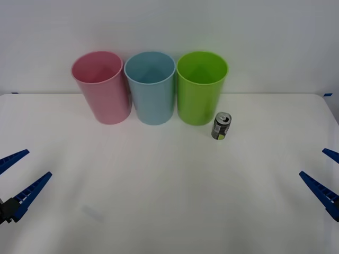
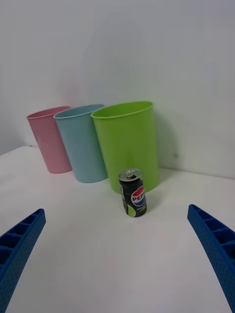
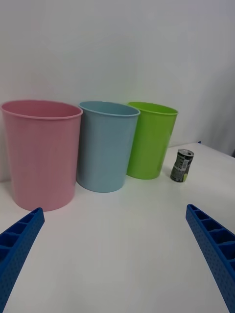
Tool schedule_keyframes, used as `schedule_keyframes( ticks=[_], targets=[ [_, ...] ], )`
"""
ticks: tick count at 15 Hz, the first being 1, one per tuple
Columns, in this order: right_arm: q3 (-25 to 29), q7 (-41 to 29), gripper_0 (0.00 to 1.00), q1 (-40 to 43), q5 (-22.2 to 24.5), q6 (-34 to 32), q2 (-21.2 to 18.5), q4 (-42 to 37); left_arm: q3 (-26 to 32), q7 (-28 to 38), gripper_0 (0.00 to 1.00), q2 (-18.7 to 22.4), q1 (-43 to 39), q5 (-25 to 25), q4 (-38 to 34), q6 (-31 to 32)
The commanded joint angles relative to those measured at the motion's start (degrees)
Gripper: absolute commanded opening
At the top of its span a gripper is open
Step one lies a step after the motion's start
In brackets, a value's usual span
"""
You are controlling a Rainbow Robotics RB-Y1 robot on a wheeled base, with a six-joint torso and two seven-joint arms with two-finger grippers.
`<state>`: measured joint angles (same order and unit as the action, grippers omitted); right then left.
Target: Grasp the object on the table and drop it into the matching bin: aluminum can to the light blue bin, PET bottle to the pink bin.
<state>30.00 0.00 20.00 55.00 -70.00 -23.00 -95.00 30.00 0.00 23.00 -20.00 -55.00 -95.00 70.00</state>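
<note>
A small dark aluminum can (image 1: 221, 126) with a yellow-green patch stands upright on the white table (image 1: 169, 201), just right of the green bin's base; the can (image 2: 133, 193) and the can (image 3: 182, 166) also appear in the wrist views. The pink bin (image 1: 101, 86) stands at the back left and the light blue bin (image 1: 151, 87) beside it. My left gripper (image 1: 17, 175) hangs open at the near left edge, far from the can. At the near right edge my right gripper (image 1: 326, 177) is open as well, nothing between its fingers.
A bright green bin (image 1: 201, 86) stands right of the light blue bin (image 2: 84, 143), the three bins in a row against the white back wall. Bare table stretches between the bins and both grippers.
</note>
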Motion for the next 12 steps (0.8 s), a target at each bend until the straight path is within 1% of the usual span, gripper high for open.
schedule_keyframes(
  ticks=[1, 2, 4, 7, 9, 12],
  targets=[
    [0.0, 0.0, 1.0, 0.0, 0.0, 0.0, 0.0, 0.0, 0.0, 0.0, 1.0, 0.0, 0.0, 0.0, 0.0, 0.0],
    [0.1, 0.0, 1.0, -0.1, -0.2, 0.0, 1.3, 0.3, 0.0, 0.0, 1.0, 0.0, 0.0, 0.0, 0.0, 0.0],
    [-0.6, -0.2, 1.0, 0.0, -1.0, 0.3, 0.9, -0.4, 0.0, 0.0, 1.0, 0.0, 0.0, 0.0, 0.0, 0.0],
    [-1.7, 0.2, 1.0, -0.2, -1.1, 1.3, 0.9, -0.4, 0.0, 0.0, 1.0, 0.0, 0.0, 0.0, 0.0, 0.0],
    [-2.4, 0.4, 1.0, -0.8, -0.1, 2.1, 0.9, -0.4, 0.0, 0.0, 1.0, 0.0, 0.0, 0.0, 0.0, 0.0],
    [-6.4, 1.8, 1.0, -1.2, 0.6, 7.2, 0.9, -0.1, 0.0, 0.0, 1.0, 0.0, 0.0, 0.0, 0.0, 0.0]
  ],
)
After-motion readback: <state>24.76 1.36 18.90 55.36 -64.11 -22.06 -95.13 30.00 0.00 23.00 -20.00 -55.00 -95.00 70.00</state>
